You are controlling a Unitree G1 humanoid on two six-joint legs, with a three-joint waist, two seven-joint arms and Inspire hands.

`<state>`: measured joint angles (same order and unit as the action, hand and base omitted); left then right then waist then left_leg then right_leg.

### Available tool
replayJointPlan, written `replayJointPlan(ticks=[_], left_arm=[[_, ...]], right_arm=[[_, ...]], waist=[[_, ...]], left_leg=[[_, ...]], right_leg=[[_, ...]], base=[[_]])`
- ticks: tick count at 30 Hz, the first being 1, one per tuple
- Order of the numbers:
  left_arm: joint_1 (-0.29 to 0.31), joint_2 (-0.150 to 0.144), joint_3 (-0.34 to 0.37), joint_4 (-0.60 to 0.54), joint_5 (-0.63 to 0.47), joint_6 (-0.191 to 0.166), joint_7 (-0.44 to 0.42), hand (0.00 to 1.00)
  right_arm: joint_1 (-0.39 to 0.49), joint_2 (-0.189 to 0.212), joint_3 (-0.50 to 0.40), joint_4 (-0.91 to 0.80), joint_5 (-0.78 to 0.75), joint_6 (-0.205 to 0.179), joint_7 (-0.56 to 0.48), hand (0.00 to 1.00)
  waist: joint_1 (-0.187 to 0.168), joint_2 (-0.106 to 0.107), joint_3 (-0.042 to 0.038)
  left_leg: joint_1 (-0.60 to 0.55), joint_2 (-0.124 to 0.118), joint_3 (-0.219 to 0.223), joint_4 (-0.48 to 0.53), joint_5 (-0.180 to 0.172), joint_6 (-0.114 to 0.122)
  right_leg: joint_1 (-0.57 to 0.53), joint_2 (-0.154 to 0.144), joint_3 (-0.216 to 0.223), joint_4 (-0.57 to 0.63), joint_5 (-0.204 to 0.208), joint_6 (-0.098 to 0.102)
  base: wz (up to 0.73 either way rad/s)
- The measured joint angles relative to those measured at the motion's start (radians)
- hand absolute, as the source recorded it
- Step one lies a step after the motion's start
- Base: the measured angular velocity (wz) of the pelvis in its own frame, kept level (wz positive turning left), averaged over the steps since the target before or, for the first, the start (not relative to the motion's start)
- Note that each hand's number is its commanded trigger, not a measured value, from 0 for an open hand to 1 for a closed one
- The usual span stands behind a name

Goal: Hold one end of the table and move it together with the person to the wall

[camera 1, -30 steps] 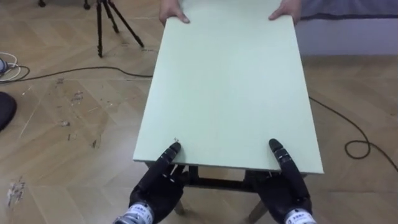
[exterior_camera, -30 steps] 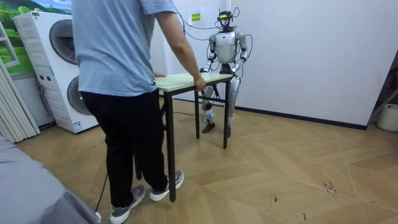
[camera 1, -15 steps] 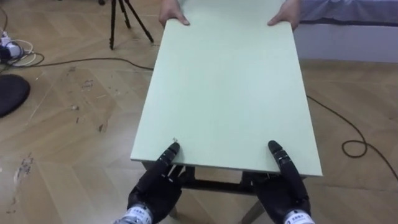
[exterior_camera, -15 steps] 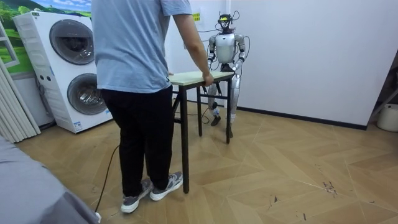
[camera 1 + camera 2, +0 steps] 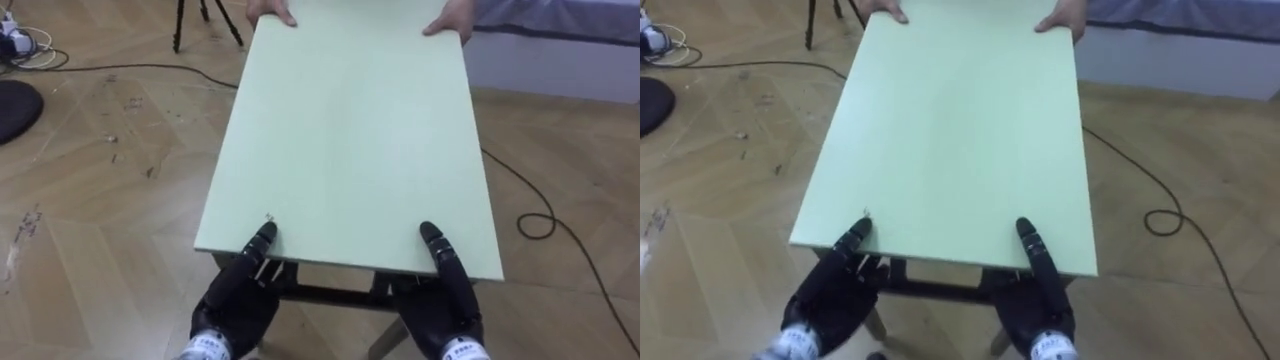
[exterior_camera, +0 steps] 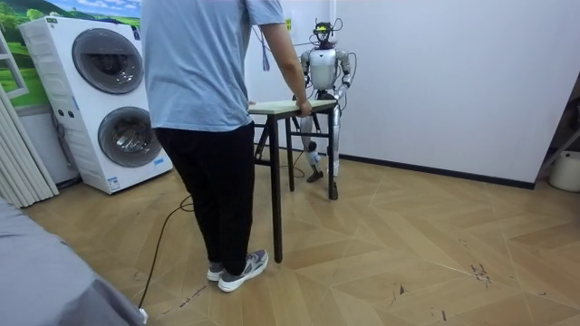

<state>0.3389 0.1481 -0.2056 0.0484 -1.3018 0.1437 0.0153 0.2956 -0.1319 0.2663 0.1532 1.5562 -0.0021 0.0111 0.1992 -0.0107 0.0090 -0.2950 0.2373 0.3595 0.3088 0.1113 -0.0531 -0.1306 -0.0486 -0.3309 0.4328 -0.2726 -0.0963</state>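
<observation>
While a person (image 6: pixel 208 109) grips the table (image 5: pixel 350 130), left hand (image 5: pixel 236 296), right hand (image 5: pixel 441 297) pinch it.

A pale green table (image 5: pixel 950 140) runs from near to far over the wooden floor (image 5: pixel 730 180). The left hand (image 5: pixel 835 285) and right hand (image 5: pixel 1040 300) clasp its near edge, thumbs on top. A person's hands (image 5: pixel 1062 18) hold the far edge. A dark cable (image 5: pixel 1160 215) loops on the right.
</observation>
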Motion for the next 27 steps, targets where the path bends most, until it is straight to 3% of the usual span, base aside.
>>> replayJointPlan(ticks=[2, 3, 5, 7, 9, 11, 13, 14, 16, 20, 21, 23, 25, 27], left_arm=[[0.014, -0.017, 0.005, 0.0, -0.004, 0.003, -0.001, 1.0], [0.014, -0.02, 0.005, -0.001, -0.004, 0.004, -0.001, 1.0], [0.009, -0.05, 0.017, -0.003, -0.003, 0.004, -0.002, 1.0], [-0.001, -0.057, 0.027, -0.003, -0.004, 0.004, -0.005, 1.0], [-0.022, -0.059, 0.034, -0.003, 0.0, 0.005, -0.001, 1.0], [-0.06, -0.06, 0.032, -0.003, 0.0, 0.007, 0.009, 1.0], [-0.084, -0.059, 0.032, -0.009, 0.002, 0.007, 0.025, 1.0], [-0.091, -0.059, 0.031, -0.009, 0.005, 0.007, 0.03, 1.0], [-0.116, -0.059, 0.021, -0.009, 0.004, 0.008, 0.056, 1.0], [-0.12, -0.053, 0.006, 0.027, -0.021, 0.007, 0.062, 1.0], [-0.12, -0.054, 0.006, 0.035, -0.021, 0.008, 0.062, 1.0], [-0.115, -0.056, 0.006, 0.05, -0.019, 0.01, 0.061, 1.0], [-0.094, -0.059, 0.006, 0.051, -0.017, 0.013, 0.06, 1.0], [-0.076, -0.056, 0.006, 0.052, -0.014, 0.019, 0.06, 1.0]], right_arm=[[-0.013, -0.019, 0.008, 0.0, -0.005, -0.001, 0.0, 1.0], [-0.022, -0.022, 0.009, 0.0, -0.006, 0.0, -0.001, 1.0], [-0.061, -0.038, 0.006, 0.0, -0.024, 0.0, -0.002, 1.0], [-0.083, -0.037, 0.002, -0.001, -0.04, -0.001, -0.002, 1.0], [-0.096, -0.032, -0.003, -0.005, -0.051, -0.003, -0.002, 1.0], [-0.102, -0.019, -0.008, -0.016, -0.056, -0.021, -0.005, 1.0], [-0.114, -0.016, -0.015, -0.019, -0.056, -0.021, -0.008, 1.0], [-0.116, -0.017, -0.018, -0.019, -0.056, -0.021, -0.008, 1.0], [-0.119, -0.014, -0.038, -0.021, -0.057, -0.019, -0.008, 1.0], [-0.119, -0.015, -0.042, 0.003, -0.069, -0.005, -0.001, 1.0], [-0.118, -0.014, -0.043, 0.009, -0.072, -0.002, 0.0, 1.0], [-0.112, -0.011, -0.043, 0.02, -0.08, 0.0, 0.003, 1.0], [-0.094, -0.002, -0.044, 0.023, -0.096, 0.002, 0.004, 1.0], [-0.078, 0.006, -0.048, 0.038, -0.103, 0.009, 0.016, 1.0]], waist=[[0.033, 0.027, 0.007], [0.035, 0.038, 0.0089], [0.025, 0.076, 0.0188], [0.009, 0.091, 0.0187], [-0.016, 0.108, 0.0223], [-0.048, 0.12, 0.0203], [-0.08, 0.129, 0.0206], [-0.089, 0.132, 0.0196], [-0.116, 0.135, 0.0206], [-0.114, 0.128, 0.0218], [-0.114, 0.124, 0.0236], [-0.112, 0.112, 0.0294], [-0.114, 0.099, 0.0271], [-0.118, 0.081, 0.0254]], left_leg=[[-0.004, 0.007, -0.037, 0.249, -0.168, -0.001], [-0.004, 0.012, -0.041, 0.31, -0.202, -0.001], [0.02, 0.01, -0.097, 0.493, -0.306, -0.009], [0.063, 0.002, -0.121, 0.544, -0.346, -0.018], [0.134, -0.008, -0.137, 0.519, -0.384, -0.026], [0.234, -0.02, -0.142, 0.365, -0.464, -0.036], [0.255, -0.043, -0.144, 0.232, -0.512, -0.033], [0.257, -0.049, -0.147, 0.197, -0.517, -0.03], [0.262, -0.105, -0.174, 0.099, -0.512, -0.02], [0.289, -0.207, -0.207, 0.004, -0.466, 0.063], [0.289, -0.219, -0.207, 0.003, -0.461, 0.072], [0.268, -0.237, -0.203, 0.013, -0.449, 0.091], [0.252, -0.246, -0.205, 0.029, -0.443, 0.101], [0.237, -0.257, -0.205, 0.048, -0.438, 0.11]], right_leg=[[0.011, -0.009, -0.04, -0.052, 0.042, -0.009], [0.011, -0.008, -0.057, -0.062, 0.051, -0.01], [-0.011, -0.004, -0.114, -0.072, 0.076, -0.022], [-0.048, -0.001, -0.162, -0.069, 0.088, -0.031], [-0.073, -0.001, -0.202, -0.07, 0.102, -0.034], [-0.109, -0.006, -0.235, -0.069, 0.129, -0.031], [-0.134, -0.02, -0.257, -0.065, 0.156, -0.025], [-0.141, -0.025, -0.261, -0.065, 0.168, -0.022], [-0.173, -0.07, -0.26, -0.066, 0.21, -0.008], [-0.235, -0.149, -0.189, -0.023, 0.264, 0.012], [-0.235, -0.159, -0.186, -0.024, 0.266, 0.014], [-0.233, -0.169, -0.173, -0.061, 0.312, 0.013], [-0.22, -0.17, -0.159, -0.095, 0.342, 0.016], [-0.218, -0.177, -0.146, -0.108, 0.365, 0.039]], base=[[-0.76], [-0.43], [-0.26], [-0.04], [0.26], [0.39], [0.4], [0.39], [0.34], [-0.02], [0.06], [0.02], [0.08], [0.11]])
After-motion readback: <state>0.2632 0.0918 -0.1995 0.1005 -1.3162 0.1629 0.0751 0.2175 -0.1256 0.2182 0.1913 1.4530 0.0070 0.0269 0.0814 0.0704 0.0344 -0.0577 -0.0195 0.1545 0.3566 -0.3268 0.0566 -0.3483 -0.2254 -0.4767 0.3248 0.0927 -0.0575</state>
